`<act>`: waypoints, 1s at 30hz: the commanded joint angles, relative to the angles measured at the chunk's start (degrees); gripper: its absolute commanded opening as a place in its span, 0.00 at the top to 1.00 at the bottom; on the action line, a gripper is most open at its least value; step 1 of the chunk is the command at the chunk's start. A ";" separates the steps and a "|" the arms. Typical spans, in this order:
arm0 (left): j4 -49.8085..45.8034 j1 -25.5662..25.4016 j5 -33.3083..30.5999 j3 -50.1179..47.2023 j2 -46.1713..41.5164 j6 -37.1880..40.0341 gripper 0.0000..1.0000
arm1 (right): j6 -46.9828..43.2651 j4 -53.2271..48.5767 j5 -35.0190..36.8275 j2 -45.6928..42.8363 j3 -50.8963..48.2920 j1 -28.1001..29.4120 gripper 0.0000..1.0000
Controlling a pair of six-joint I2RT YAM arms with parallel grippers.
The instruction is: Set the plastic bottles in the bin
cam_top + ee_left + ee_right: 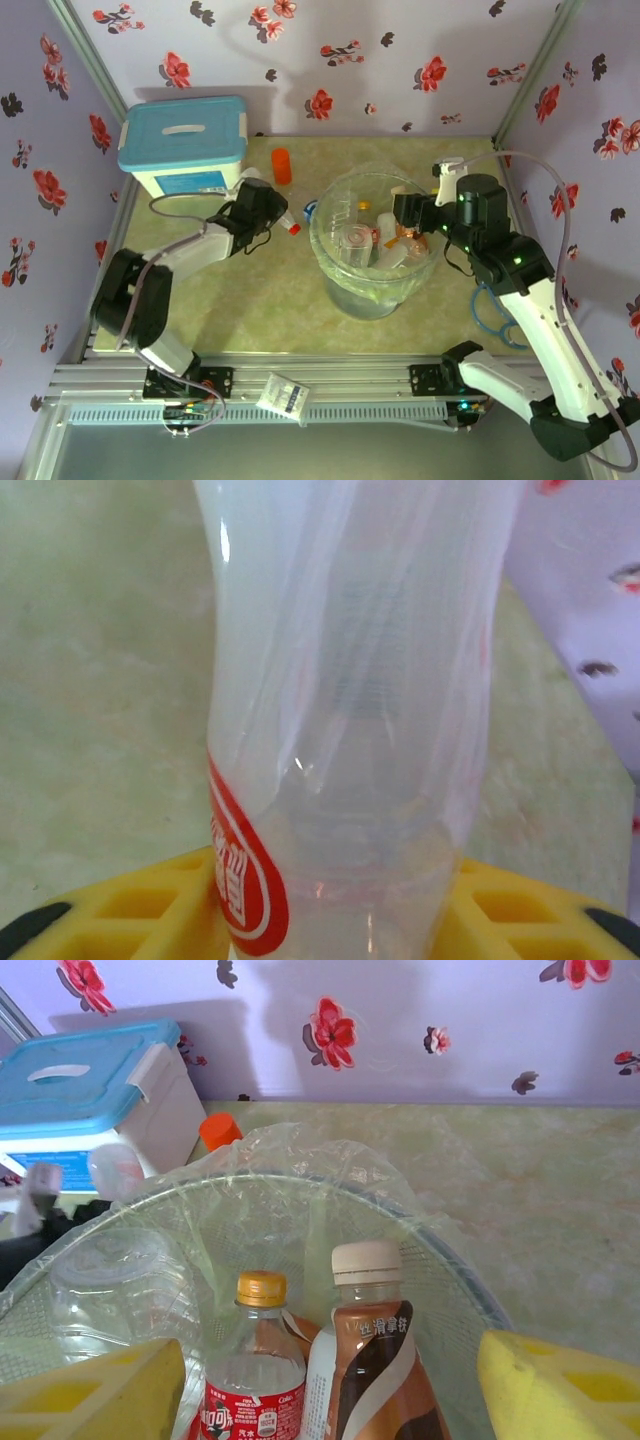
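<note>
My left gripper (275, 218) hangs over the table left of the bin. Its yellow fingers (120, 910) are shut on a clear plastic bottle (350, 730) with a red label; its red cap (293, 228) points toward the bin. The grey bin (372, 295) with its pale green liner (300, 1175) stands mid-table and holds several bottles (375, 245). My right gripper (325, 1360) hangs open over the bin's right side (405, 215). Between its wide-apart fingers, untouched, stand an orange-capped bottle (255, 1360) and a white-capped brown one (375, 1350).
A white box with a blue lid (185, 145) stands at the back left, with a short orange cylinder (282, 165) beside it. A small packet (283, 393) lies on the front rail. Flowered walls close in the left, back and right.
</note>
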 commanded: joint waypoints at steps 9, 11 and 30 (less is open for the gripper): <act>0.52 -0.96 15.21 -7.16 -22.25 30.53 0.51 | 5.12 10.64 -16.85 7.86 8.41 0.14 0.23; -1.32 -1.07 18.45 -7.59 -25.41 34.56 0.51 | 6.61 13.01 -21.06 10.43 10.28 1.14 0.22; 0.00 -3.42 32.34 -9.14 -35.51 38.69 0.54 | 10.44 17.30 -38.38 35.83 28.27 11.27 0.05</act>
